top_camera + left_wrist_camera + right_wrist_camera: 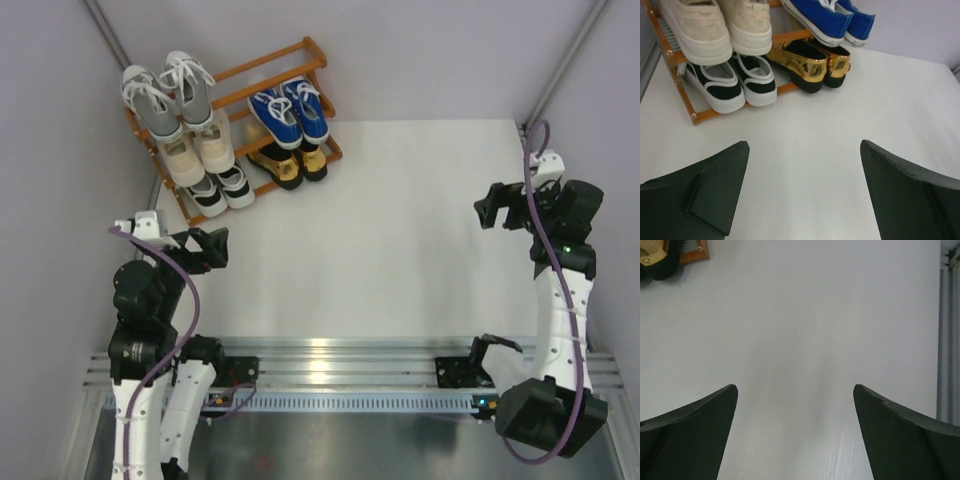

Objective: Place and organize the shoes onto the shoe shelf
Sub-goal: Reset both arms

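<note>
All five pairs are up on the shoe shelf (312, 52), an orange-brown rack of thin wooden slats in stepped tiers tucked into the far-left corner of the white table (400, 220). On the left side, the grey sneakers (188, 92) take the top tier, the beige lace-ups (214, 142) sit just below, and the black-and-white sneakers (236, 184) are on the bottom. On the right, the blue canvas sneakers (278, 118) with white laces sit above the shiny gold loafers (278, 168), each pair side by side with heels facing out, the loafers' black-soled heels hanging past the front slat.
</note>
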Controlling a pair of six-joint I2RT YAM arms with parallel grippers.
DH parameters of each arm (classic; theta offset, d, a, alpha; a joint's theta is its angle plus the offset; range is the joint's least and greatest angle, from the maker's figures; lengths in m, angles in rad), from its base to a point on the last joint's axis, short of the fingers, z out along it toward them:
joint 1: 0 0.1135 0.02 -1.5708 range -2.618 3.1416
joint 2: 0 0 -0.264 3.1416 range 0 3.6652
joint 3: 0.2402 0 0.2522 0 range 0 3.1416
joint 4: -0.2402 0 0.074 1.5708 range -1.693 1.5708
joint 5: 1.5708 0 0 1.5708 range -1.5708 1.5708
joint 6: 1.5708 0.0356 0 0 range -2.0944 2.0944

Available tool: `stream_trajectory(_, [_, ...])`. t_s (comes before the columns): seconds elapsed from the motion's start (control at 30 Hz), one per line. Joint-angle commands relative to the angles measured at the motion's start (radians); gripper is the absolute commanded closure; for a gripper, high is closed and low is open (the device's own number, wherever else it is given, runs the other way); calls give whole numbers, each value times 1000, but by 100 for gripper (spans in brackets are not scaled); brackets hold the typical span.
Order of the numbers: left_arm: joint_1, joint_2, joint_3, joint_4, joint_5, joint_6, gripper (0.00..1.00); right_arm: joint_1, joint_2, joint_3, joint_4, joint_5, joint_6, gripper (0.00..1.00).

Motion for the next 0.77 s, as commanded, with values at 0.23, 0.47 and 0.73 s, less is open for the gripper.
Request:
stream_trajectory(0.23, [3, -92, -70, -23, -108, 13, 2, -92, -143, -51, 26, 235, 210, 0])
stream_trajectory(0.47, [3, -156, -110, -10, -129, -13, 2, -90, -224, -60, -10, 398, 232, 1])
stream_trajectory(0.73, [1, -170, -112, -8, -134, -14, 2, -92, -241, -80, 9, 386, 255, 0])
